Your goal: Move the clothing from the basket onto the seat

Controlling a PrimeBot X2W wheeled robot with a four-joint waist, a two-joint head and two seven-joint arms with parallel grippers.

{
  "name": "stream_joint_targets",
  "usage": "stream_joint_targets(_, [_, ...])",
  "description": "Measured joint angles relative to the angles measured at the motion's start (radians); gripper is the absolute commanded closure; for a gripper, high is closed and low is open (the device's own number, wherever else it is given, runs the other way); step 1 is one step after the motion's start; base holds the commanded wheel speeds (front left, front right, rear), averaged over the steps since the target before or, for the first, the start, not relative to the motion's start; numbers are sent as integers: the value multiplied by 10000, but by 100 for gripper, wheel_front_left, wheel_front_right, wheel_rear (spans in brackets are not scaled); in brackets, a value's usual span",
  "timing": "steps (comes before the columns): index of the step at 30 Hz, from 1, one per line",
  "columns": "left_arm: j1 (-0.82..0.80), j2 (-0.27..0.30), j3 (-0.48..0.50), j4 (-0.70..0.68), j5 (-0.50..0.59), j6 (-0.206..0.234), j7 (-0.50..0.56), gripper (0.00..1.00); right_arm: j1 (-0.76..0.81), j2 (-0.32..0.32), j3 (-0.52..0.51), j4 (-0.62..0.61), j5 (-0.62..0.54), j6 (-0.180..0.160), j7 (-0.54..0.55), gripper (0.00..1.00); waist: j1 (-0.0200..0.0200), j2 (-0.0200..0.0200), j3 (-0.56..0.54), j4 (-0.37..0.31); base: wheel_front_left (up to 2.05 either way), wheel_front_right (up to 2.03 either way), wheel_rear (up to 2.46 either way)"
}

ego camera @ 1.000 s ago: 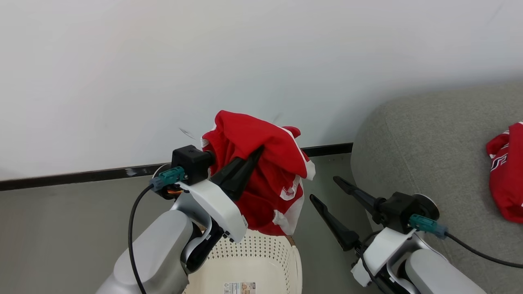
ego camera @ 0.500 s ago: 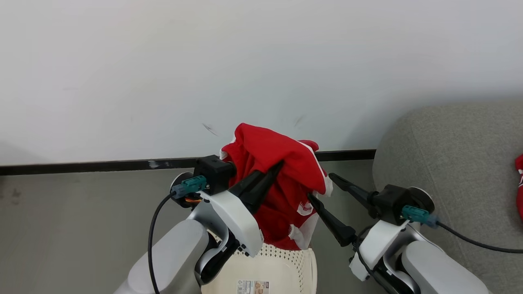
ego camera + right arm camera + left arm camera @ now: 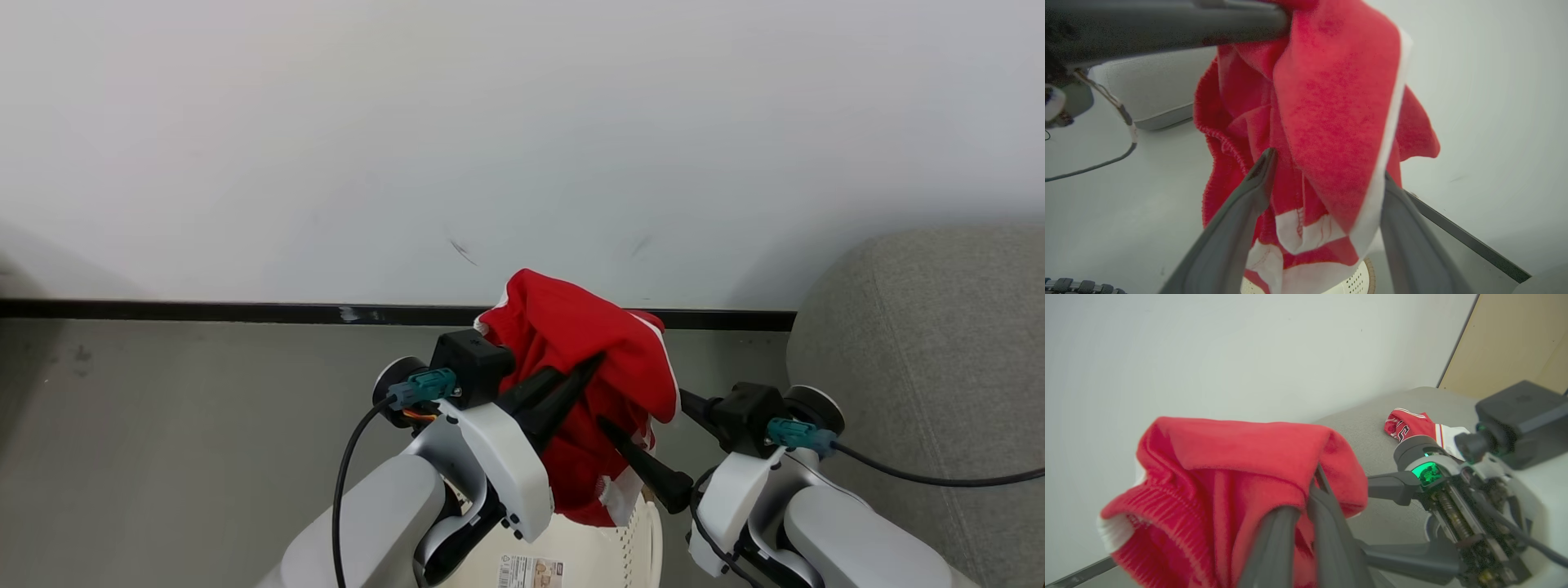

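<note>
- Far left, head view: bare grey floor point(image 3: 163, 425), black skirting board point(image 3: 204, 311), white wall point(image 3: 408, 122). No obstacle on that side.
- Left gripper point(image 3: 592, 363): fingers pressed together, pinching a fold of the red garment point(image 3: 588, 327) near its top. Fingers point toward 2 o'clock.
- The red garment is lifted above the basket and hangs from that pinch. Its long axis runs 12 to 6, with the white-trimmed hem lowest.
- Basket point(image 3: 633, 543): at 6 o'clock of the garment, directly under the hem. Cannot tell whether the hem touches the rim.
- Right gripper point(image 3: 641, 404): jaws spread wide. In the right wrist view they straddle the hanging cloth, one finger on each side. Contact cannot be told; no grip.
- Key relation: the seat point(image 3: 914, 343) lies at 3 o'clock of the garment, well apart. The left arm has the hold, but the right arm is nearer the seat.
- Judgement: the right arm stands between load and seat, so the carry probably means handing the garment to the right gripper.
- Second red garment point(image 3: 1412, 424) lies on the seat cushion, seen from the left wrist.
</note>
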Motion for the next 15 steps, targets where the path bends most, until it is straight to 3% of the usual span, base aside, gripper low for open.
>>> stream_joint_targets(13, [-1,-61,-257,-123,-107,-2,86,100,-359,81,688,823,523,0,2,0,0,0,-1,403,0,0,0])
stream_joint_targets(14, [-1,-67,-259,-130,-109,-2,86,100,-443,123,704,832,566,0,2,20,0,-1,0,418,0,0,0])
stream_joint_targets(15, [-2,-71,-261,-132,-117,-2,86,100,-526,161,725,842,589,0,2,56,0,-1,4,431,0,0,0])
